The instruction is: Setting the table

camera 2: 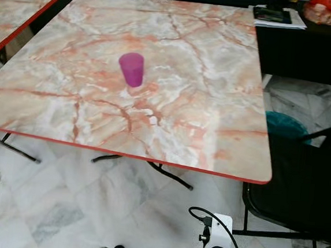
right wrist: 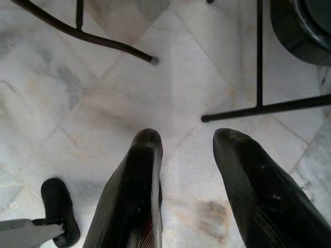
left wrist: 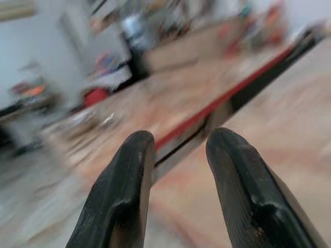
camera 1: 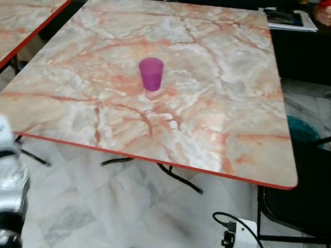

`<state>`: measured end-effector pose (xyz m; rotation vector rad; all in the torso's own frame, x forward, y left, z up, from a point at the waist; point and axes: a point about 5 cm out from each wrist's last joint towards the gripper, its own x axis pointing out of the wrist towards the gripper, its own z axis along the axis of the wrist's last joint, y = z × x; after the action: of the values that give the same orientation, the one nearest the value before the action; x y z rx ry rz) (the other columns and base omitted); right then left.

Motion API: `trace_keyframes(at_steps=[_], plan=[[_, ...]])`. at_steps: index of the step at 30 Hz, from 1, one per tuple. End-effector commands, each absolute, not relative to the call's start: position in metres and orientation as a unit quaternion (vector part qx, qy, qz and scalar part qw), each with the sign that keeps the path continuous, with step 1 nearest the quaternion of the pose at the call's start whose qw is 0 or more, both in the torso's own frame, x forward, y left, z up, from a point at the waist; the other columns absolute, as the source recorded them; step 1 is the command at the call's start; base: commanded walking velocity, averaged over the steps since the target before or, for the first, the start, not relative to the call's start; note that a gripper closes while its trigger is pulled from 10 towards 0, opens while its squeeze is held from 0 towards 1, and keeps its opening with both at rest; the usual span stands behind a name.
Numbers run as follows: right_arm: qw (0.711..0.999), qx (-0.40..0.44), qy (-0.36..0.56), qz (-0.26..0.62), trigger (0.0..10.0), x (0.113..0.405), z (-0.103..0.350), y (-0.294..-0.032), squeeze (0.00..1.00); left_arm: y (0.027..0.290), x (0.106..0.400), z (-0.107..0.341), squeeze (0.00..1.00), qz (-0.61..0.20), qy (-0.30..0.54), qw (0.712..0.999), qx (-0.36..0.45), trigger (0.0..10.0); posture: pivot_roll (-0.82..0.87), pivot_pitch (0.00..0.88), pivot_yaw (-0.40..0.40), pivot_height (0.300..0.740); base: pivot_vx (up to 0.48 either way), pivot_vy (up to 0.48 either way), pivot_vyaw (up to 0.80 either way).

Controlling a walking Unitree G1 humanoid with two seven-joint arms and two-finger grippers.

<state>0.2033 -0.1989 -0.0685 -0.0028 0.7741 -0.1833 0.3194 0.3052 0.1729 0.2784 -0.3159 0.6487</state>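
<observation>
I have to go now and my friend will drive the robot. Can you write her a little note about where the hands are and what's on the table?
Left gripper: open, empty, raised near the table's red edge; that view is blurred.
Right gripper: open, empty, hanging low and pointing at the floor.
On the marble table: one purple cup, upright, near the middle, nothing touching it.
Done: the cup is on the table.
Left: any other tableware; none shows on this table.
</observation>
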Motion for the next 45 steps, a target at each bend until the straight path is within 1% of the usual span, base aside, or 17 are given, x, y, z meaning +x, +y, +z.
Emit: trace_keyframes(at_steps=[1, 2, 3, 5, 10, 12, 13, 14, 15, 22, 29, 35, 41, 45], plan=[[0.915, 0.002, 0.393, -0.093, 10.0, 0.194, -0.074, -0.200, 0.00, 0.297, 0.324, 0.171, 0.00, 0.285, -0.144, 0.940, 0.122, 10.0, -0.10, 0.161, 0.038, 0.740, 0.000, 0.000, 0.00], [0.915, 0.003, 0.393, -0.093, 10.0, 0.194, -0.074, -0.200, 0.00, 0.280, 0.334, 0.178, 0.00, 0.243, -0.156, 0.950, 0.115, 10.0, -0.10, 0.161, 0.038, 0.740, 0.000, 0.000, 0.00], [0.915, 0.003, 0.393, -0.093, 10.0, 0.194, -0.074, -0.200, 0.00, 0.280, 0.334, 0.178, 0.00, 0.243, -0.156, 0.950, 0.115, 10.0, -0.10, 0.161, 0.038, 0.740, 0.000, 0.000, 0.00], [0.915, 0.004, 0.393, -0.095, 10.0, 0.194, -0.074, -0.200, 0.00, 0.231, 0.355, 0.194, 0.00, 0.132, -0.170, 0.975, 0.059, 10.0, -0.11, 0.162, 0.038, 0.740, 0.000, 0.000, 0.00], [0.915, 0.004, 0.393, -0.095, 10.0, 0.194, -0.074, -0.200, 0.00, 0.227, 0.356, 0.195, 0.00, 0.126, -0.168, 0.976, 0.054, 10.0, -0.11, 0.162, 0.038, 0.740, 0.000, 0.000, 0.00], [0.913, 0.005, 0.396, -0.098, 10.0, 0.193, -0.074, -0.201, 0.00, 0.181, 0.375, 0.208, 0.00, 0.046, -0.160, 0.985, -0.036, 10.0, -0.12, 0.164, 0.042, 0.740, 0.000, 0.000, -0.23], [0.912, 0.008, 0.398, -0.100, 10.0, 0.192, -0.075, -0.201, 0.00, 0.161, 0.381, 0.214, 0.00, 0.013, -0.159, 0.985, -0.060, 10.0, -0.12, 0.161, 0.045, 0.740, 0.000, 0.000, -0.79], [0.911, 0.010, 0.399, -0.102, 10.0, 0.192, -0.075, -0.200, 0.00, 0.150, 0.384, 0.217, 0.00, -0.006, -0.159, 0.985, -0.071, 10.0, -0.12, 0.161, 0.045, 0.740, 0.000, 0.000, -0.79], [0.911, 0.013, 0.398, -0.104, 10.0, 0.191, -0.075, -0.200, 0.00, 0.145, 0.385, 0.220, 0.00, -0.011, -0.163, 0.984, -0.074, 10.0, -0.13, 0.160, 0.050, 0.740, 0.000, 0.000, -0.79], [0.912, 0.007, 0.396, -0.102, 10.0, 0.191, -0.075, -0.200, 0.00, 0.149, 0.385, 0.222, 0.00, -0.005, -0.166, 0.984, -0.068, 10.0, -0.12, 0.155, 0.055, 0.740, 0.000, 0.000, -0.11], [0.912, 0.010, 0.398, -0.100, 10.0, 0.192, -0.076, -0.196, 0.00, 0.154, 0.383, 0.221, 0.00, -0.007, -0.166, 0.984, -0.059, 10.0, -0.12, 0.147, 0.056, 0.740, 0.247, 0.000, 0.00], [0.911, 0.018, 0.400, -0.099, 10.0, 0.192, -0.076, -0.193, 0.00, 0.154, 0.384, 0.222, 0.00, -0.048, -0.154, 0.986, -0.037, 10.0, -0.13, 0.135, 0.062, 0.740, 0.041, 0.000, -0.74], [0.910, 0.016, 0.402, -0.100, 10.0, 0.192, -0.076, -0.192, 0.00, 0.162, 0.386, 0.220, 0.00, -0.052, -0.142, 0.988, -0.029, 10.0, -0.13, 0.126, 0.066, 0.740, 0.000, 0.000, -0.73], [0.910, 0.015, 0.402, -0.099, 10.0, 0.192, -0.076, -0.192, 0.00, 0.162, 0.386, 0.220, 0.00, -0.052, -0.141, 0.988, -0.029, 10.0, -0.13, 0.129, 0.063, 0.740, 0.000, 0.000, -0.73]])
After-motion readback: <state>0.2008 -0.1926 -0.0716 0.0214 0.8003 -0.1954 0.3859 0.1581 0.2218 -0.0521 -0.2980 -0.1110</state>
